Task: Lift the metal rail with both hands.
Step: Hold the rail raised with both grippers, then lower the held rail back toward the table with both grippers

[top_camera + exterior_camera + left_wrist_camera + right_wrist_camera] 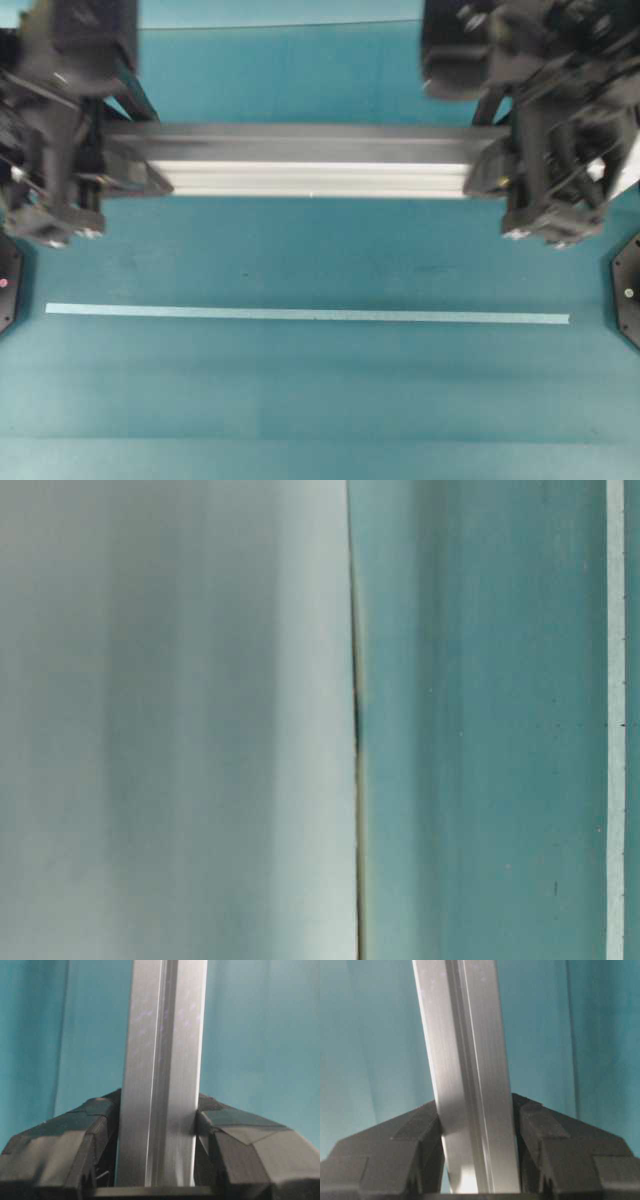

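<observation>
Looking from the nearest edge of the overhead view, you first meet the pale-green tape strip [307, 315], lying flat and straight on the teal table [320, 400] and well apart from everything else. Beyond it you find the metal rail [310, 170], running level across the middle of the view, parallel to the strip, with one end at each arm. Your left gripper [135, 165] holds the rail's left end and your right gripper [492, 165] holds its right end (both arms read as blurred black masses in the upper corners).

In the left wrist view, your left gripper's fingers [95, 1130] are clamped on the rail [162, 1060], one pad pressed against each long side, with the grooved face turned to the camera and teal table behind. In the right wrist view, your right gripper's fingers [540, 1130] are likewise clamped on the rail [465, 1060], which leans slightly leftward in the frame.

In the table-level view you see only a blurred pale surface on the left, the teal table [480, 730], and the strip [615, 680] at the far right.
</observation>
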Robot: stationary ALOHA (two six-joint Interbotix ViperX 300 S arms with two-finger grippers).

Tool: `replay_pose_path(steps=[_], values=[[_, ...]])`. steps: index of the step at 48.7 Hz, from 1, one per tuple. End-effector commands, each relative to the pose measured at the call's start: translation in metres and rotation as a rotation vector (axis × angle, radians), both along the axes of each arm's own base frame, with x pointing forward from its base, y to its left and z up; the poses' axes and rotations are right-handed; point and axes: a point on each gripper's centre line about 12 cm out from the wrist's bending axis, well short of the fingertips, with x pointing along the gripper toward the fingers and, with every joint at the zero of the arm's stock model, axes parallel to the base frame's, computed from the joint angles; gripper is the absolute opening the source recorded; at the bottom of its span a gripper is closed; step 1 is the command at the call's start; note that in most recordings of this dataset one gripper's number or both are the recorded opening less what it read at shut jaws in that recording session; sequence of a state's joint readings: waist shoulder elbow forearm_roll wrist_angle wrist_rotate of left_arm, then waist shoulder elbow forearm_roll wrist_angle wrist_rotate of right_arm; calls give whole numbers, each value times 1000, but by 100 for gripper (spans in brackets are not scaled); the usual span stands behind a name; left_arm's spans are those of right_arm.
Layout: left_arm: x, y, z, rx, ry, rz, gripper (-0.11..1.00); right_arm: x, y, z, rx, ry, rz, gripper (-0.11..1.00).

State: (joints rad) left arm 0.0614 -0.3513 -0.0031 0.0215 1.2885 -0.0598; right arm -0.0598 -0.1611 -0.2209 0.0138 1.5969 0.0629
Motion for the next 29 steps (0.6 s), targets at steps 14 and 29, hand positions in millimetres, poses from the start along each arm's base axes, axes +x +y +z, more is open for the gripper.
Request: replay_pose_path(steps=[14,29], values=[[16,6,-70,4,-24,14,36,12,-3,-70,-14,47,16,38],[15,5,-127,-3,43,14,36,13,-4,-115,-27,61,55,38]])
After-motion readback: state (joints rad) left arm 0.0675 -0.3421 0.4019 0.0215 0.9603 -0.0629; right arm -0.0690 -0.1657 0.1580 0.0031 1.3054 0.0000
